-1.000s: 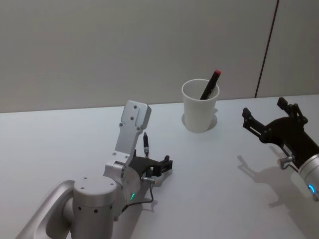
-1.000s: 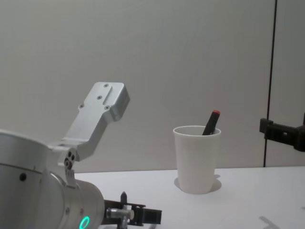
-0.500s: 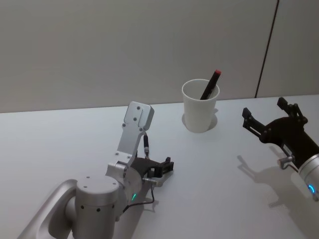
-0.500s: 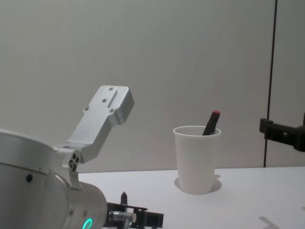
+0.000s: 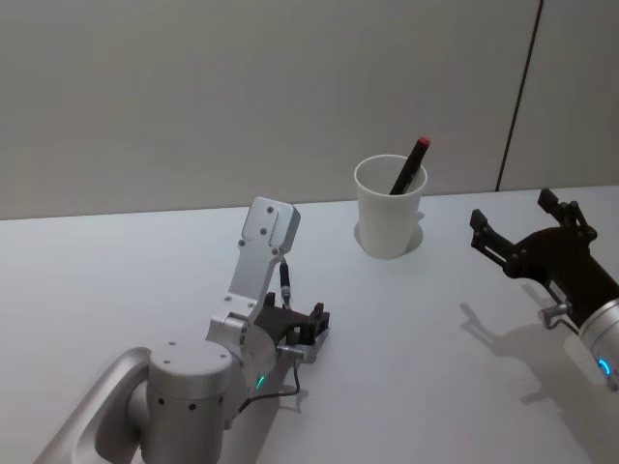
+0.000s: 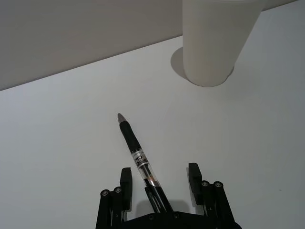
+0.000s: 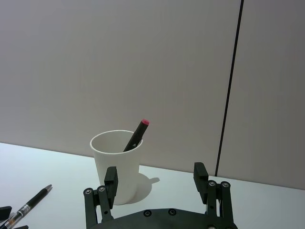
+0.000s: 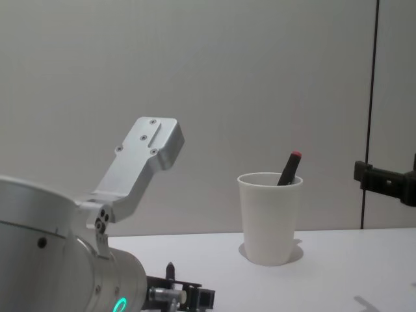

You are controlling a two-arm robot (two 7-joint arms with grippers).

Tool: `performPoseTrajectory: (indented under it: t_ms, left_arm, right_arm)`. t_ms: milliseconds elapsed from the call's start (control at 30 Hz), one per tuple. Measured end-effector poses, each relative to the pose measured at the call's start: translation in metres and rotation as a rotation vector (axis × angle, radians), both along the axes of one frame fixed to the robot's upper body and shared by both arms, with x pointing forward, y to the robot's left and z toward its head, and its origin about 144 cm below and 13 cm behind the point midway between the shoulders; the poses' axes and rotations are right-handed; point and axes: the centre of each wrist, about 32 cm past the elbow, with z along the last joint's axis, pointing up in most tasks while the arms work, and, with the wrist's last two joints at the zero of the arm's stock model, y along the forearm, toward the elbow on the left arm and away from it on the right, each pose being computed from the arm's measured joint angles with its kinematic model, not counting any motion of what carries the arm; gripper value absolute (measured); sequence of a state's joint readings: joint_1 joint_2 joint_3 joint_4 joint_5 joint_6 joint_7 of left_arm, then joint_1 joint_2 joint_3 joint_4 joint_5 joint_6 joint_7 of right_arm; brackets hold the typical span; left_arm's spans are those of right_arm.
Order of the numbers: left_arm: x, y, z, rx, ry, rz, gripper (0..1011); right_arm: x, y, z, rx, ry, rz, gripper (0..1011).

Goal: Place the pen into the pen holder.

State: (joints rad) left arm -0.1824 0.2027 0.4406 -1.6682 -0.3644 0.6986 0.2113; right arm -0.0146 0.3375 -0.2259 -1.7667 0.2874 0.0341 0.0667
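— Our left gripper sits low over the desk, near its middle, fingers spread wide and holding nothing. Where do we find the pen?

— The pen lies flat on the desk, right in the gap between those fingers and touching neither. Its back end runs in under the palm, and its grey tip points out ahead toward the far edge.

— So the long axis runs along our reach, not across it?

— Roughly, with a slight slant across the gap. We judge that a plain closing would catch the clear barrel, though the slant may roll it a little.

— And the pen holder?

— The pen holder, a white paper cup, stands upright near the far edge. It is beyond the pen's tip, off to the right of it and well apart. A red-capped pen leans inside it.

— Should our right gripper take over?

— No. The right gripper hangs open above the right side of the desk, nearer the cup but well apart from the pen. The left arm is the one for this, and we have the grasp yet to make.
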Motion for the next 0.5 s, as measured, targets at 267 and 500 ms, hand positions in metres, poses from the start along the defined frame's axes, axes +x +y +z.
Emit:
performPoseTrajectory:
  t_ms: [267,500]
  left_arm:
    - [0.0000,-0.0002,-0.0001,0.001,0.002,-0.001,631]
    - [0.0000,-0.0004,-0.0002,0.001,0.003,-0.002,579]
  right_arm:
    - [0.0000,0.0000,0.0000,0.000,0.000,0.000,1001]
    - [0.0000,0.0000,0.0000,0.000,0.000,0.000,1001]
